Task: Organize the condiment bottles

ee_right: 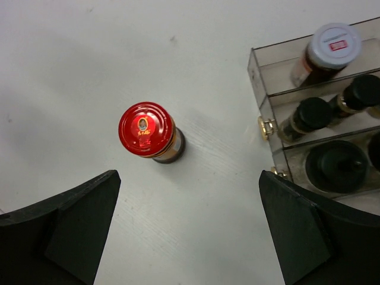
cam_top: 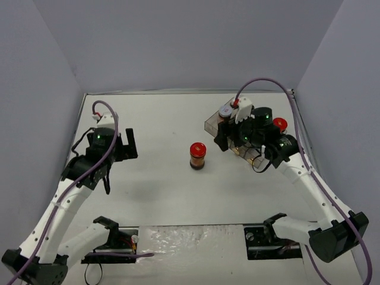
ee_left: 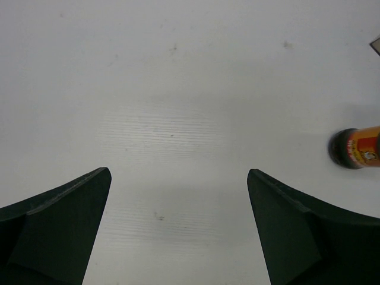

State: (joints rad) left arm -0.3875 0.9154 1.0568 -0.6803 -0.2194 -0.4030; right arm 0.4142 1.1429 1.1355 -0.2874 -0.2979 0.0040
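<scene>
Condiment bottles sit in two places. One red-capped jar (ee_right: 148, 132), brown inside with an orange label, stands upright alone on the table (cam_top: 154, 119), well apart from the left gripper (ee_left: 178, 178), whose jaws gape wide and hold nothing. Further right, the clear compartment tray (ee_right: 261, 71) holds one white-lidded jar (ee_right: 335, 44) in one compartment and four black-capped bottles (ee_right: 313, 113) in the next two. The right gripper (ee_right: 187, 178) hovers between jar and tray, jaws wide and empty. A second red cap (cam_top: 279, 124) shows by the tray's right side.
</scene>
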